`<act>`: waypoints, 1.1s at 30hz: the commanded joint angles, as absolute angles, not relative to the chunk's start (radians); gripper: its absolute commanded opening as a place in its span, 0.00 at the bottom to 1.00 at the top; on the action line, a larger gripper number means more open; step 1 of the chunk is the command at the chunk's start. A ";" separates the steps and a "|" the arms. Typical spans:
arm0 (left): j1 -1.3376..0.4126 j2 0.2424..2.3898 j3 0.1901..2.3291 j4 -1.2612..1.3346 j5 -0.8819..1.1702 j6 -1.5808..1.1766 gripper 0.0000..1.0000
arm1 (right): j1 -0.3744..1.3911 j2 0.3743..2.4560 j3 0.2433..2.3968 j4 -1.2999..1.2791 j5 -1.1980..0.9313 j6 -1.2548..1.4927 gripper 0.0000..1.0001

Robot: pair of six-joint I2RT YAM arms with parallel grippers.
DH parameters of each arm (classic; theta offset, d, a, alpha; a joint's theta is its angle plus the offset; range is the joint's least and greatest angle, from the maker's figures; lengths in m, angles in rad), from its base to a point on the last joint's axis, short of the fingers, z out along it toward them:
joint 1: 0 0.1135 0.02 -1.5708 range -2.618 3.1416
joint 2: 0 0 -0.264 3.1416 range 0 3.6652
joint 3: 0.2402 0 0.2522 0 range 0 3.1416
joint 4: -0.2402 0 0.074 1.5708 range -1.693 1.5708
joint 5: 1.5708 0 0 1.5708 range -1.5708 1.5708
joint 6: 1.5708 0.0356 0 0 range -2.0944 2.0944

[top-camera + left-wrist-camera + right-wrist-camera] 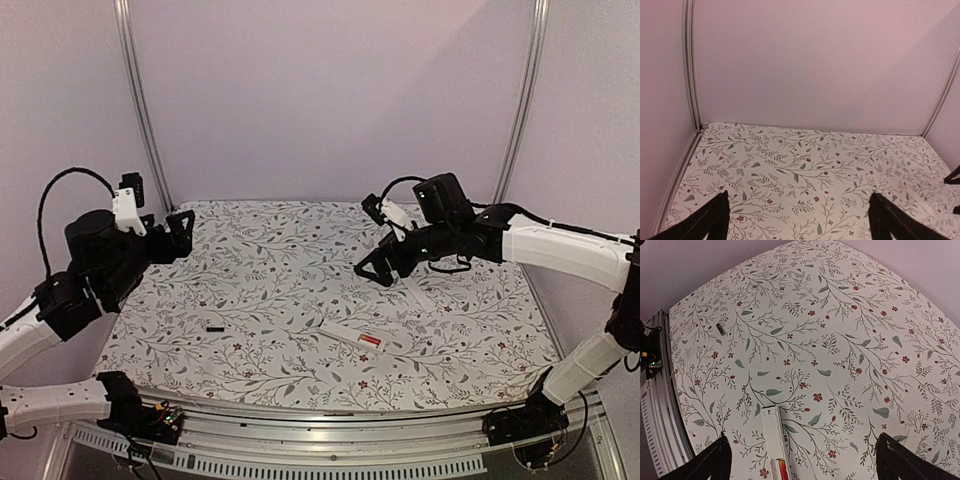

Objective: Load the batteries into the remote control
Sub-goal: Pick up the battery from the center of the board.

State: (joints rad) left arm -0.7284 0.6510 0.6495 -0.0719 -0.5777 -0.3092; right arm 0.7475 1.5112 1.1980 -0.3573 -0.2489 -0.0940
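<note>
Both pairs of jaws hang spread and empty, and with the remote control (350, 336) lying mid-front on the surface (280, 250), a red battery (371, 341) in it, I fear a careless descent could nudge it and pop that cell loose.

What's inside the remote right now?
A red battery shows in the open bay of the remote control. Whether a second cell sits beside it cannot be made out.

White links (560, 248), black joints (92, 240), looped black cable (44, 215), possibly green indicator (424, 238)
</note>
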 commanded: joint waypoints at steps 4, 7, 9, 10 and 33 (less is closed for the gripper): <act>-0.712 1.123 1.030 -0.868 -0.695 -0.354 1.00 | 0.741 1.479 1.152 -0.307 -0.290 -0.097 0.99; -0.683 1.273 1.086 -0.892 -0.516 -0.252 1.00 | 0.739 1.460 1.120 -0.281 -0.315 -0.108 0.99; -0.675 1.375 1.122 -0.922 -0.462 -0.223 1.00 | 0.739 1.444 1.094 -0.263 -0.323 -0.117 0.99; -0.672 1.408 1.145 -0.943 -0.452 -0.211 1.00 | 0.738 1.436 1.083 -0.256 -0.326 -0.120 0.99; -0.819 1.474 0.958 -0.959 -0.318 0.375 0.82 | 0.731 1.381 1.012 -0.189 -0.401 -0.138 0.99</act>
